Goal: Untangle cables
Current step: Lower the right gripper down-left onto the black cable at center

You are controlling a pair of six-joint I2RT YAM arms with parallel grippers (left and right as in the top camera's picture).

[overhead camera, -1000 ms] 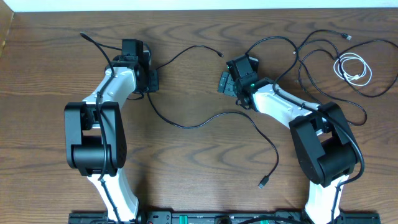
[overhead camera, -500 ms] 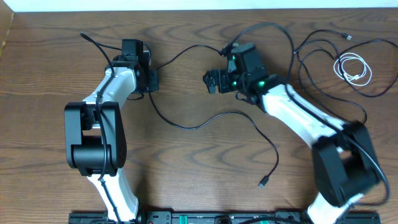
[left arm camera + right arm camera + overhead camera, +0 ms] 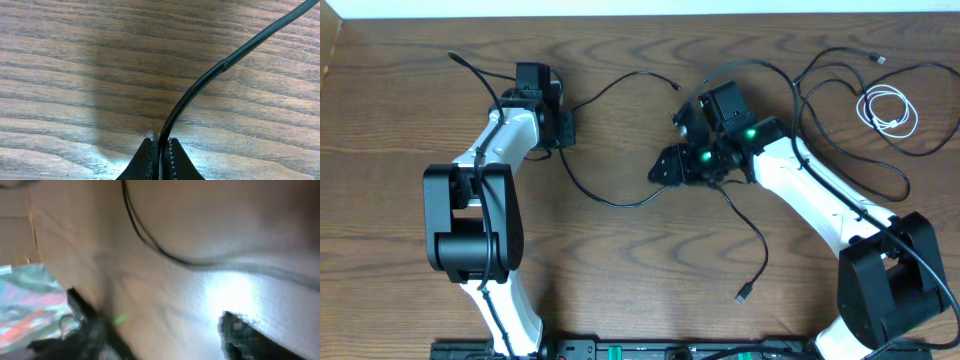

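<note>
Overhead and wrist views of two arms at a wooden table [image 3: 620,280] during cable untangling. The left gripper [image 3: 160,146] is shown closed on a long black cable [image 3: 620,203]; in the left wrist view the cable is seen pinched between the two fingertips and curving away up and to the right, over the wood. In the overhead view one part of this cable is traced from the left gripper to a small plug end [image 3: 675,87] near the table's middle. Another part is traced in a low sweep across the centre to a plug [image 3: 742,295] near the front edge.

The right gripper [image 3: 665,168] is placed over the centre of the table, just above that sweep. It is not in contact with the cable. The right wrist view is heavily blurred, but its fingers [image 3: 87,327] are seen standing well apart, with bare wood between them and nothing held.

A second black cable [image 3: 860,52] is laid in wide loops at the far right. The white cable [image 3: 888,110] is coiled inside those loops, well apart from both grippers.
</note>
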